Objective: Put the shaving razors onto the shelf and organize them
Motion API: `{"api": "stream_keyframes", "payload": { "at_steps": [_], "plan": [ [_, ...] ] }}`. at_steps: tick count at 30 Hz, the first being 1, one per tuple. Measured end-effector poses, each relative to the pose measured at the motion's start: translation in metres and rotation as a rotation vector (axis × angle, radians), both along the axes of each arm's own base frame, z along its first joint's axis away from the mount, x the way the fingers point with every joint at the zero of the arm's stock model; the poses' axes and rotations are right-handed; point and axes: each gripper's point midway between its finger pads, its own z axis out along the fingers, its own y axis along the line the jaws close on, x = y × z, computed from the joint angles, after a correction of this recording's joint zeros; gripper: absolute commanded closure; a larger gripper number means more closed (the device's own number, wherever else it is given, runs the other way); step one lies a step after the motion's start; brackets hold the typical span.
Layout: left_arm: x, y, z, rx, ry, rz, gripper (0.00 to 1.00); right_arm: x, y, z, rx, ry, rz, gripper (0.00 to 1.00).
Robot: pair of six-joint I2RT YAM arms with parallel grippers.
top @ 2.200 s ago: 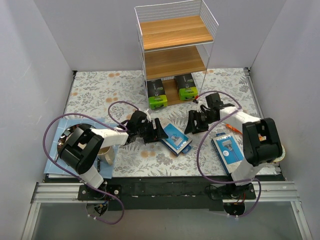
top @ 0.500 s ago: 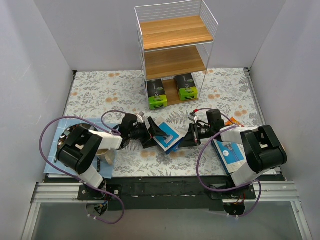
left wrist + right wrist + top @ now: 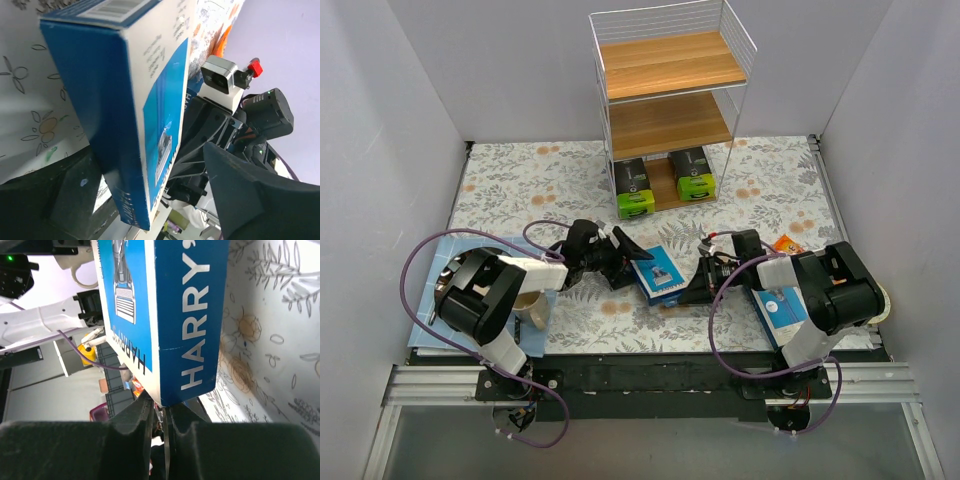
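Observation:
One blue razor pack (image 3: 657, 272) stands tilted up off the floral table between my two grippers. My left gripper (image 3: 625, 258) straddles it. In the left wrist view the pack (image 3: 130, 100) leans on one finger (image 3: 65, 195), and a gap stays to the other finger (image 3: 260, 200). My right gripper (image 3: 692, 288) is at the pack's opposite end. There its jaws (image 3: 165, 407) stand a narrow slit apart on a thin edge of the pack (image 3: 190, 315). A second razor pack (image 3: 782, 305) lies flat by the right arm. The shelf (image 3: 670, 120) stands at the back.
Two green-and-black boxes (image 3: 634, 188) (image 3: 693, 173) fill the shelf's bottom tier. An orange packet (image 3: 786, 243) lies behind the right arm. A mug (image 3: 530, 308) and a bowl (image 3: 455, 275) sit on a blue mat (image 3: 430, 325) at the left.
Both grippers came in to the middle razor pack and tipped it up off the table. The left jaws have widened slightly around it, and the right jaws have parted slightly.

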Motion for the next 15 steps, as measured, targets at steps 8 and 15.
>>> {"api": "stream_keyframes", "payload": {
  "at_steps": [8, 15],
  "plan": [
    [0.006, 0.008, -0.013, 0.064, 0.043, 0.069, 0.59, 0.02, 0.016, 0.012, 0.035, -0.052, 0.021, 0.7],
    [0.012, 0.012, -0.012, 0.059, 0.026, 0.092, 0.68, 0.021, 0.015, 0.016, 0.046, -0.069, 0.015, 0.38]
  ]
}}
